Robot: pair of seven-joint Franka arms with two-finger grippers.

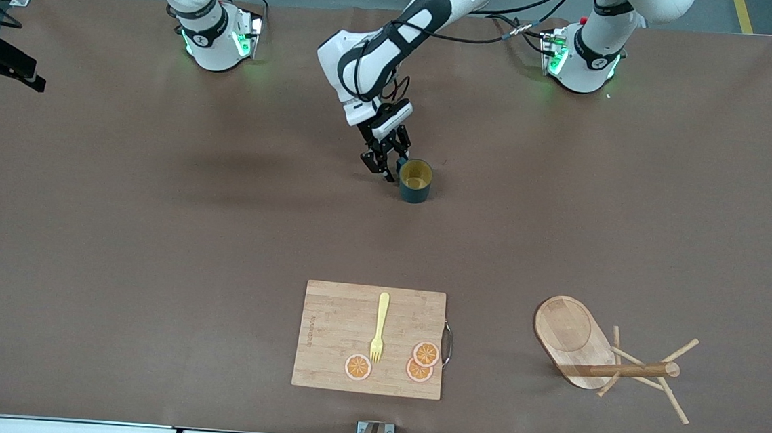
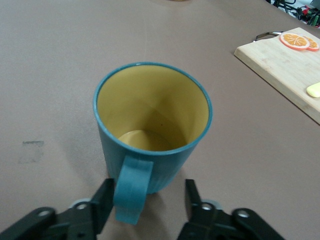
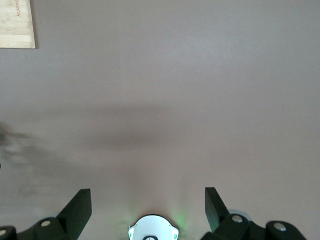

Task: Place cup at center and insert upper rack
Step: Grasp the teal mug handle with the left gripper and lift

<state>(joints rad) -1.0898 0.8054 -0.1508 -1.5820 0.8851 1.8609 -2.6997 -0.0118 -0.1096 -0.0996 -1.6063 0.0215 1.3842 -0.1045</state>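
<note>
A wide brown table [image 1: 154,227] with a matte, slightly grainy cover fills the scene. Nearest to the front camera lies a rectangular bamboo cutting board [image 1: 338,322] with a metal handle; on it rest a yellow plastic fork [image 1: 380,325] and three orange slices [image 1: 420,363]. Beside the board, toward the left arm's end of the table, the upper rack [image 1: 574,338] stands upright on its base: smooth pale wood, an oval flat base, a round post and thin pegs that point out in several directions.

Farther from the camera, about the middle of the table, the cup [image 1: 416,180] stands upright. It is dark teal outside with fine ribs, mustard-yellow and smooth inside, with a small loop handle. The left end effector [image 2: 147,197] is low beside the cup, its fingers spread on either side of the handle and not pressing it, as far as the left wrist view shows.

The fingers are closing, so the step in hand is probably the grasp. I would close the fingers on the handle and then lift it, without dragging it sideways, so that the light cup does not turn or tip.

The right end effector [image 3: 147,207] waits high over bare table, with fingers spread and nothing between them.
</note>
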